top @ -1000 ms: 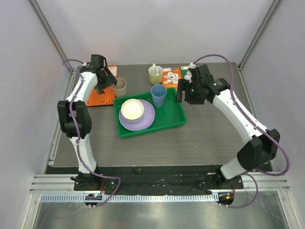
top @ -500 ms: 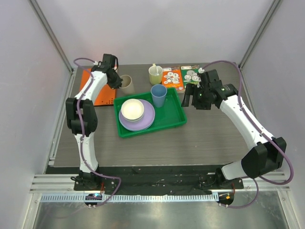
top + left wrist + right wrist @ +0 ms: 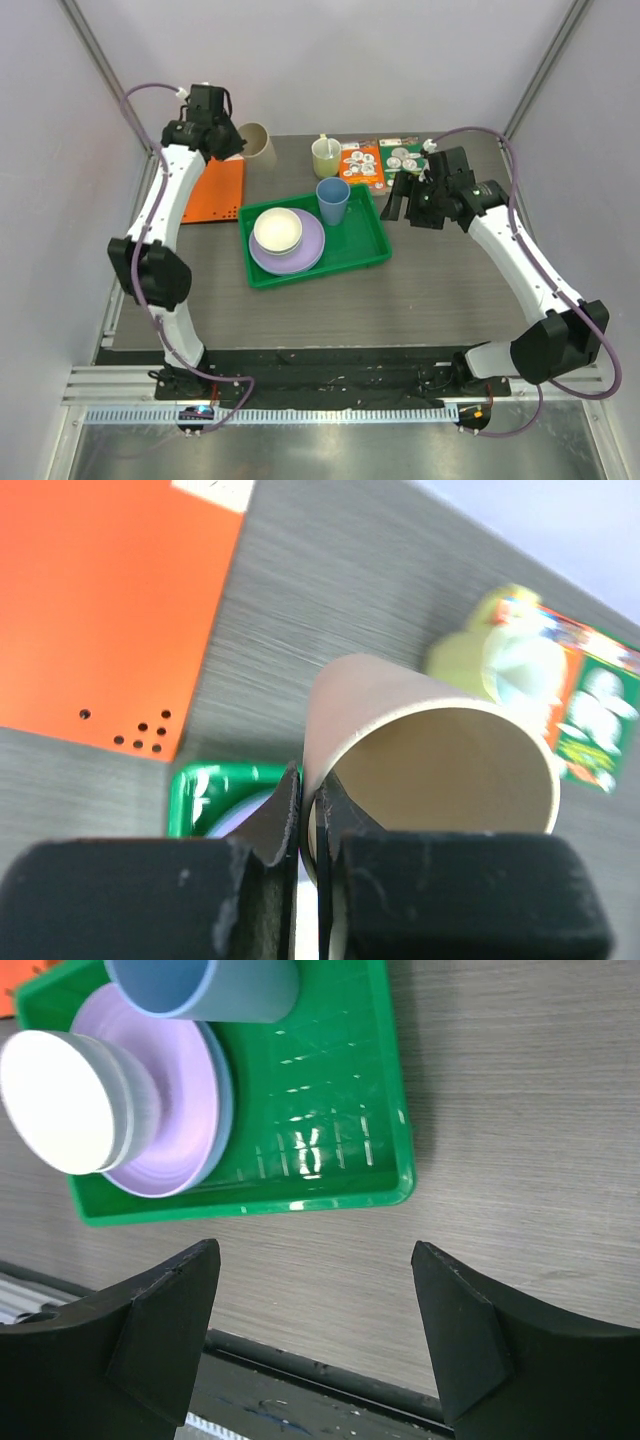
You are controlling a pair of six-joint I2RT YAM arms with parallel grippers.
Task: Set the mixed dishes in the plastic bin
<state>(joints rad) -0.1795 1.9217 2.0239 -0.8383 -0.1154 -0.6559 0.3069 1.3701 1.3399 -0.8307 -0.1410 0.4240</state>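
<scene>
Where the orange folder [image 3: 213, 190] lies at the far left of the surface [image 3: 440, 290], the left tool [image 3: 238, 142] is seen clamped on the wall of the beige cup [image 3: 258, 144], which is held tilted beyond the folder's far corner. Toward the middle, a cream bowl [image 3: 278, 230] on a lilac plate [image 3: 313, 245] and a blue cup [image 3: 333, 200] are contained in the plastic bin [image 3: 362, 235], with a yellow-green mug [image 3: 326, 156] stood behind it. Just right of the bin, the right tool [image 3: 400, 197] is spread wide, with nothing gripped.

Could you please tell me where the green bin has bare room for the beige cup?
The bin's right half is bare, from the blue cup and plate stack to the right and near rims. The left half is crowded: the cream bowl sits on that stack.
</scene>
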